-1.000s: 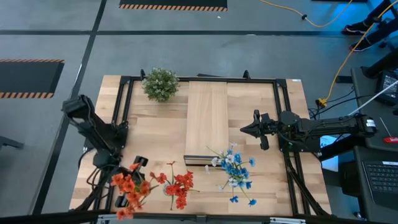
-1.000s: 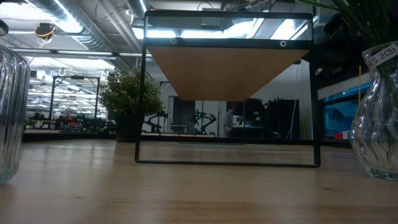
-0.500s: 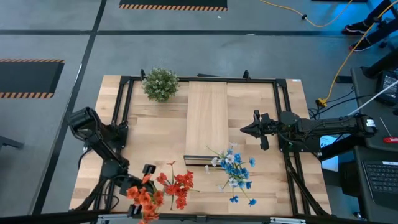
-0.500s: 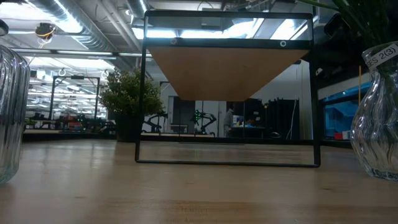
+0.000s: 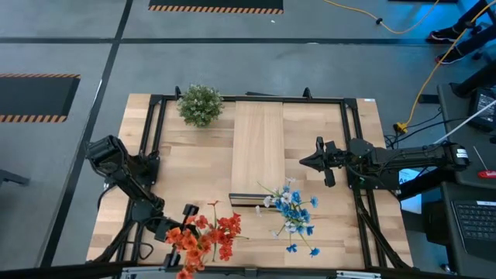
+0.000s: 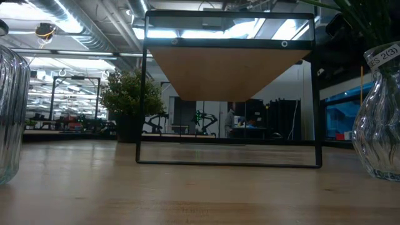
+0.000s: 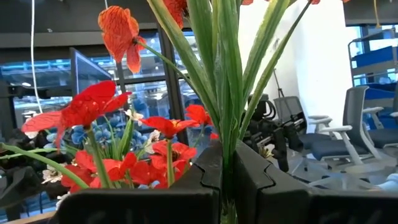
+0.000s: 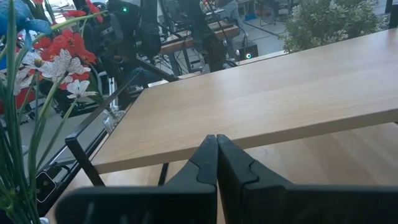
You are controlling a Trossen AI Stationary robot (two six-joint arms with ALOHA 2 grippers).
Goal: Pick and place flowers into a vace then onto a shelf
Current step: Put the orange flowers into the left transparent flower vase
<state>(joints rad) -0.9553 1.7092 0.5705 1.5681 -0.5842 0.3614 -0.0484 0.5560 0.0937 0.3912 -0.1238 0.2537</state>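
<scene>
A: The flowers first: where are they?

B: A red-orange spray [image 5: 184, 242] is at the table's near left edge, its green stems [image 7: 225, 93] pinched between the left gripper [image 5: 177, 222] and its dark fingers [image 7: 205, 171]. Just beside it stands a second red-orange bunch [image 5: 225, 232], and further right a blue and white bunch [image 5: 293, 211], near the front of the shelf [image 5: 258, 151].

A: How does the left arm sit?

B: Its base is at the table's left side, and the arm reaches along that edge toward the near edge, wrist raised, with the gripper over the near left corner area. The fingers are clenched on the stems.

A: And on the right?

B: The right gripper [image 5: 307, 161] is held out flat from the right side, pointing at the shelf's right flank and apart from it. Its fingers [image 8: 208, 162] are pressed together, holding nothing.

A: Anything hard to read?

B: Yes. From above, the held spray's lowest blooms run off the picture's edge, and the vases under the two standing bunches are hidden by blooms. The level camera shows only slices of two glass vases, a ribbed one [image 6: 9, 119] and a labelled one [image 6: 378, 125], both cut by the frame. I cannot tell which bunch belongs to which. A round bushy plant [image 5: 200, 104] sits at the far left of the shelf.
</scene>
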